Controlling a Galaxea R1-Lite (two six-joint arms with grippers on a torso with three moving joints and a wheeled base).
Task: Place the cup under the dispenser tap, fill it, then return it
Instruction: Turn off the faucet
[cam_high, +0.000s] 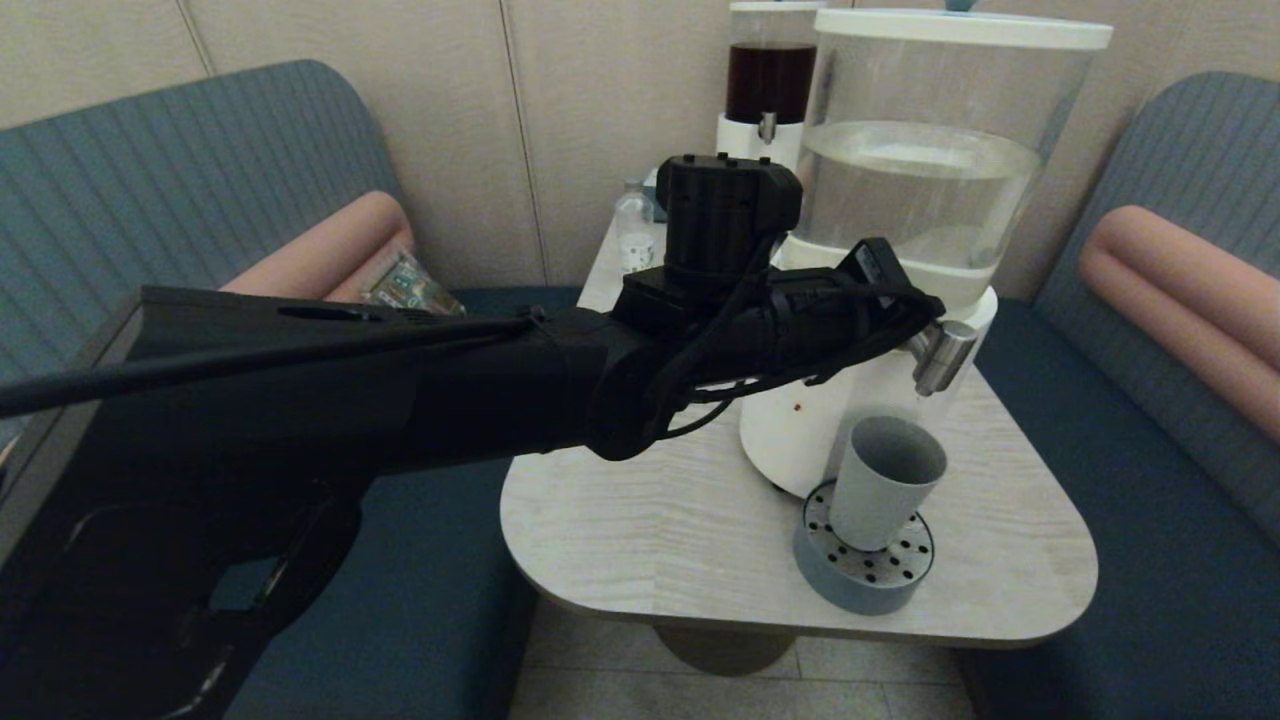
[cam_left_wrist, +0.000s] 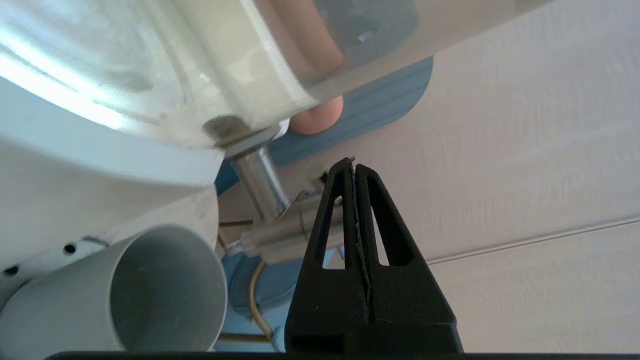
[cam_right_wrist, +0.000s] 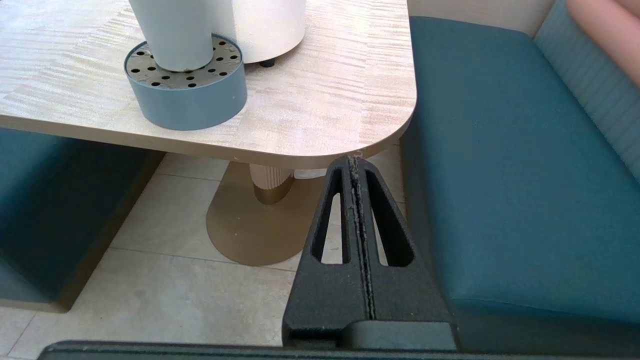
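The grey-blue cup stands upright on the round perforated drip tray, directly below the brushed-steel dispenser tap. My left arm reaches across the table, and my left gripper is at the top of the tap. In the left wrist view the left gripper is shut with nothing between its fingers, and its tips lie right against the tap, above the cup's open mouth. No stream of water shows. My right gripper is shut and empty, parked low beside the table's near right corner.
The big clear-water dispenser stands on the pale wooden table. A dark-liquid dispenser and a small clear bottle stand behind it. Blue benches flank the table on both sides.
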